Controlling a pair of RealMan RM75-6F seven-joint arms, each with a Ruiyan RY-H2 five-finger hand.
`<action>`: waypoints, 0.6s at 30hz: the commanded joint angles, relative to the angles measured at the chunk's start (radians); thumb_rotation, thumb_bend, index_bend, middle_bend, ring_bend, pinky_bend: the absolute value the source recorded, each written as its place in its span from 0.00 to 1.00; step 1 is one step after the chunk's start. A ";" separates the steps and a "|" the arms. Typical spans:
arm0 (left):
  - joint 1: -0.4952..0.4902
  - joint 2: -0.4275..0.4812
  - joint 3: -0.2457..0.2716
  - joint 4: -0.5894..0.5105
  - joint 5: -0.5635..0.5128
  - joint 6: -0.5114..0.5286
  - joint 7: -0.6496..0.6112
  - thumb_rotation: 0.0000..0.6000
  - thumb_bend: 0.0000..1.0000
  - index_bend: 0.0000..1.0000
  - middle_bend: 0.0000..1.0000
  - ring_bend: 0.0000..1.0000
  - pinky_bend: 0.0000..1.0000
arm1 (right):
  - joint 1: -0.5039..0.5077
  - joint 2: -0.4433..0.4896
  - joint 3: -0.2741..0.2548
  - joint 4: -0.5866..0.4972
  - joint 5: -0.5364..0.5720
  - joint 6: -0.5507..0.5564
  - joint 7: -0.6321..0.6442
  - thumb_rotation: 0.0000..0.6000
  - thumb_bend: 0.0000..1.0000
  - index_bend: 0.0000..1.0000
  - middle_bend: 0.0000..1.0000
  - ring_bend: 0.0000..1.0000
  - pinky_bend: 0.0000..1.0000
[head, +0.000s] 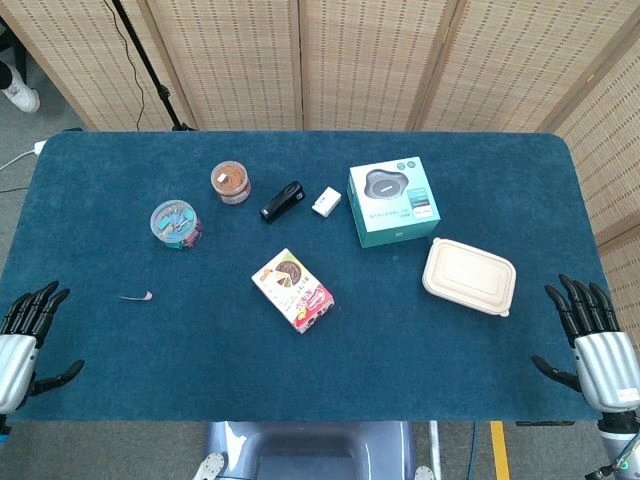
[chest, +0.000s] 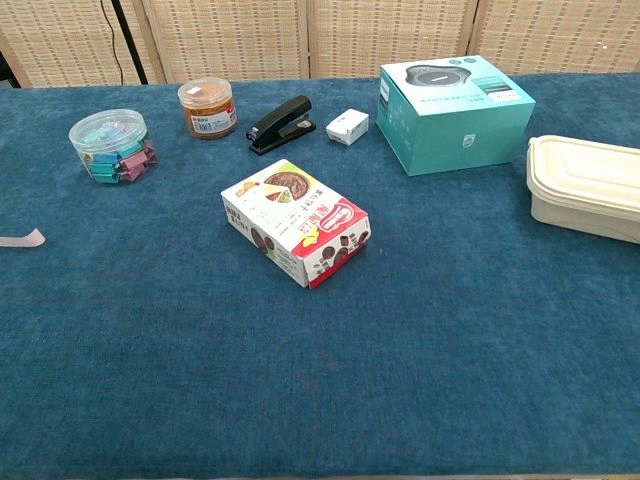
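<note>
Hands: left hand (head: 25, 340) sits off the left near corner of the desk, fingers spread and holding nothing; right hand (head: 595, 345) sits off the right near corner, fingers likewise apart and empty. Neither shows in the chest view.
Desk: dark blue cloth-covered desk (head: 420, 350) carries everything.
Nearest to right hand: pale beige lidded lunch box (head: 469, 276) of rounded rectangular shape, lid on, lying flat near the right edge, apart from the hand.
Nearest to left hand: small pinkish scrap of tape (head: 136, 296) lying flat on the cloth, apart from the hand.
Writing: teal square carton (chest: 455, 112) pictures a dark round device on its top and bears small white print on its front, too small to read; it stands just behind the lunch box.
Snack box: white and red cardboard box (chest: 296, 220) with chocolate pieces pictured lies mid-desk at an angle; its lettering is not legible.
Back row: clear round tub of coloured binder clips (chest: 110, 145), round orange-lidded jar (chest: 207, 107) with a label too small to read, black stapler (chest: 281, 124), small white box (chest: 347, 126), set left to right.
</note>
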 joint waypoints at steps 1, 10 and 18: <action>-0.006 -0.003 -0.005 0.003 -0.012 -0.014 -0.002 1.00 0.20 0.00 0.00 0.00 0.00 | 0.002 0.001 0.000 -0.002 -0.002 -0.009 0.006 1.00 0.00 0.00 0.00 0.00 0.00; -0.072 -0.078 -0.068 0.076 -0.082 -0.093 -0.026 1.00 0.20 0.13 0.00 0.00 0.00 | -0.003 0.013 0.000 -0.015 -0.012 -0.012 0.024 1.00 0.00 0.00 0.00 0.00 0.00; -0.158 -0.228 -0.140 0.226 -0.198 -0.202 0.011 1.00 0.20 0.29 0.00 0.00 0.00 | -0.001 0.030 -0.004 -0.014 -0.019 -0.027 0.071 1.00 0.00 0.00 0.00 0.00 0.00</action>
